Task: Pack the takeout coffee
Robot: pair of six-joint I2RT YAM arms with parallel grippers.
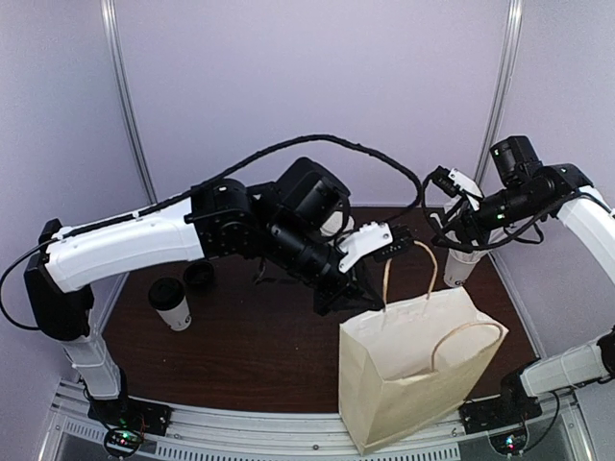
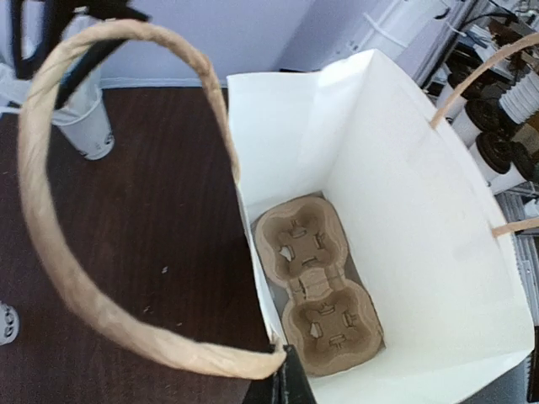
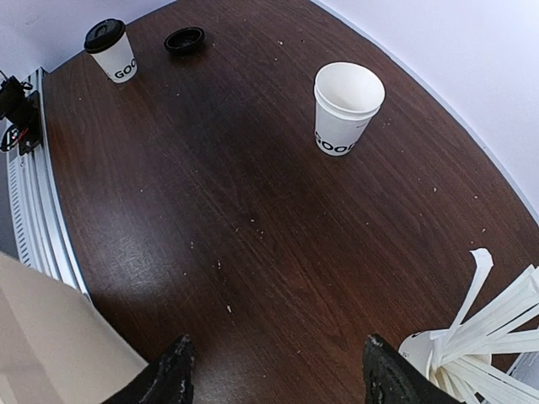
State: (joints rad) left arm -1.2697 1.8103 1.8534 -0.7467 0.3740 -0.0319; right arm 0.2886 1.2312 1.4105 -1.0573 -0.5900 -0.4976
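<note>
A white coffee cup with a black lid (image 1: 171, 303) stands at the left of the table; it also shows in the right wrist view (image 3: 112, 50). A second white cup (image 3: 345, 109) stands open, without a lid. A loose black lid (image 3: 184, 39) lies near the lidded cup, as in the top view (image 1: 199, 276). My left gripper (image 1: 363, 288) is shut on the rim of the paper bag (image 1: 413, 375), at the base of its handle (image 2: 50, 252). A brown pulp carrier (image 2: 316, 286) lies empty in the bag's bottom. My right gripper (image 3: 274, 379) is open and empty, high above the table.
A white cup of long white sticks (image 1: 459, 264) stands at the back right, just under my right gripper; it also shows in the right wrist view (image 3: 472, 337). The bag stands upright at the table's near edge. The left arm spans the table's middle.
</note>
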